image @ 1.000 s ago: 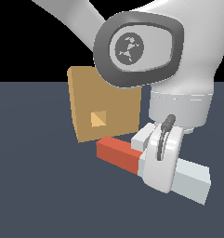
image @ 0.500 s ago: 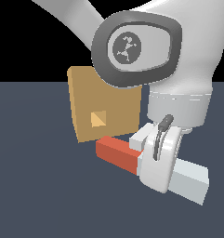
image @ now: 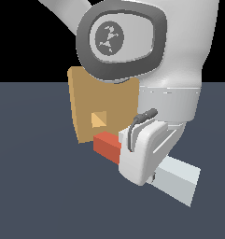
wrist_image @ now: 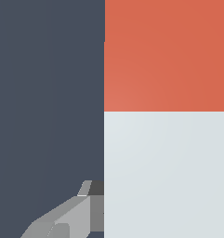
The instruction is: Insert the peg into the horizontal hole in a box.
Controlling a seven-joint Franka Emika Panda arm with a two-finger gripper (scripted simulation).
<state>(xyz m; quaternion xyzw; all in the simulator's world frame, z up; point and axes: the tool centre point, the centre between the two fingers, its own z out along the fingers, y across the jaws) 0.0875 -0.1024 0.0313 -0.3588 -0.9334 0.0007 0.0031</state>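
The tan box stands upright behind my arm, with its lighter square hole facing the camera. My gripper is shut on the peg's white part, and the hand covers its middle. The peg's red-orange end points at the box and sits just below the hole, close to the box face. I cannot tell if it touches. In the wrist view the peg fills most of the frame, red end away from the hand, with one grey finger against its side.
The dark blue-grey floor spreads all around the box and peg. The arm's large white link hides the upper part of the box in the exterior view.
The gripper has carried the peg toward the exterior view's left and slightly up, so its red end is now nearer the box, just under the hole. The box has not moved.
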